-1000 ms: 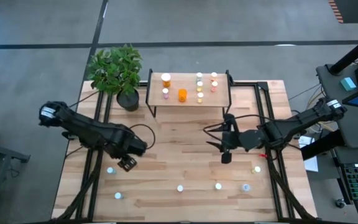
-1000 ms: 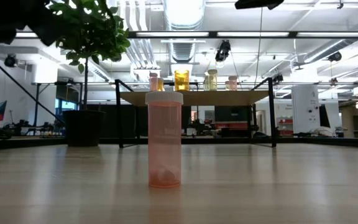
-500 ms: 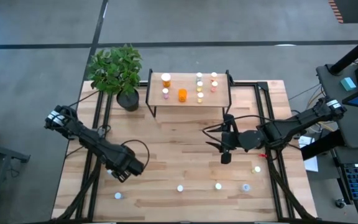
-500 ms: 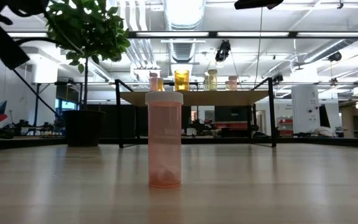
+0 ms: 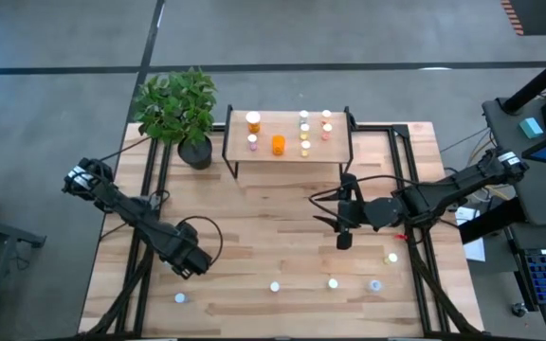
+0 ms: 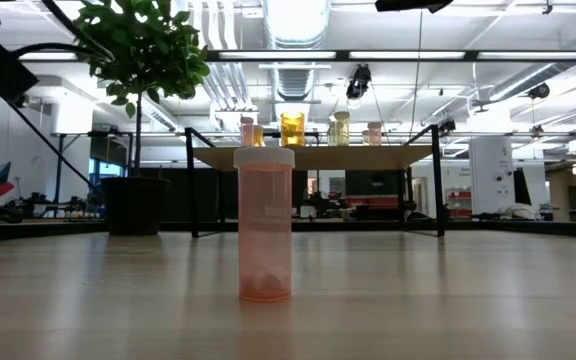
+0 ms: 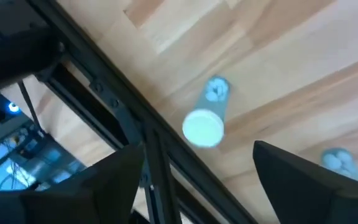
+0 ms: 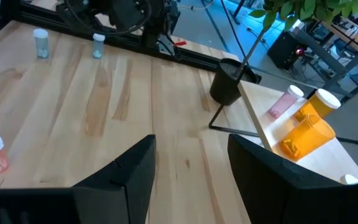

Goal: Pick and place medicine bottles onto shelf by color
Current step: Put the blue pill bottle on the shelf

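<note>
Left gripper (image 7: 197, 180) open, empty, above blue bottle (image 7: 205, 120) near table's left edge; high view hides bottle. Right gripper (image 8: 188, 168) open, empty, mid-table.

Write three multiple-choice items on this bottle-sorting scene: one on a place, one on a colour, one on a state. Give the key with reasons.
1. Where is the potted plant?
A. Beside the shelf's left end, at the table's far edge
B. On the shelf
C. At the table's near right corner

2. What colour is the bottle closest to the low camera?
A. Green
B. Pink
C. Black

3. How do the left gripper's fingers stand?
A. Shut on a bottle
B. Open, over a blue bottle
C. Shut on the plant

Key: 1 A, the high view shows the plant left of the shelf. 2 B, its body is pale pink under a white cap. 3 B, the left wrist view shows both fingers spread, the bottle standing free beyond them.
</note>
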Robot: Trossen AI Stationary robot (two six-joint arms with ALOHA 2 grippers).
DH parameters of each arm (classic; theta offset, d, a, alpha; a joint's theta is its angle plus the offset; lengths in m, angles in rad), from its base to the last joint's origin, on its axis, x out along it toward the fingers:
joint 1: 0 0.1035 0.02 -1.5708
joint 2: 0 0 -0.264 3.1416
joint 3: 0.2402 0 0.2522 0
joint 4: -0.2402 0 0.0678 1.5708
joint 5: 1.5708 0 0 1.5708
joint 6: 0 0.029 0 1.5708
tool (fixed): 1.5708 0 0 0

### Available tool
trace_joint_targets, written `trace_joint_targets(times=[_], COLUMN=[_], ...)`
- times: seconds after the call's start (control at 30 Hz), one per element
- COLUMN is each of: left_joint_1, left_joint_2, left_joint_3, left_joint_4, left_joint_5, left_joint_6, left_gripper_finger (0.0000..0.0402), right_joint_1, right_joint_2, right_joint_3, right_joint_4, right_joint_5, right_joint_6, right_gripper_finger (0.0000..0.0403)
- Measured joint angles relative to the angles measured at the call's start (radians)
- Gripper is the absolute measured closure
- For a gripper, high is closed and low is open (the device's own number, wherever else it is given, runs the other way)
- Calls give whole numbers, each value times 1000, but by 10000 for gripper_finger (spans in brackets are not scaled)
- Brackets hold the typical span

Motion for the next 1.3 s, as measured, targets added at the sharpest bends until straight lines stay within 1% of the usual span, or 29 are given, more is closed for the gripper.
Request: trace_joint_targets(times=[0.1,0.3,0.67,0.77,1.3], left_joint_1=[-12,-33,-73,-73,-74], left_joint_2=[0,0,0,0,0], left_joint_3=[-25,-93,-137,-138,-139], left_joint_4=[47,154,210,205,202], left_joint_5=[-18,-14,2,-2,-21], left_joint_6=[-22,-49,-51,-50,-47], left_gripper_finger=[107,107,111,127,258], right_joint_1=[0,0,0,0,0], right_joint_2=[0,0,0,0,0], right_joint_3=[0,0,0,0,0], right_joint_4=[0,0,0,0,0], right_joint_5=[0,0,0,0,0], right_joint_6=[0,0,-1,0,0], right_gripper_finger=[211,211,211,211,211])
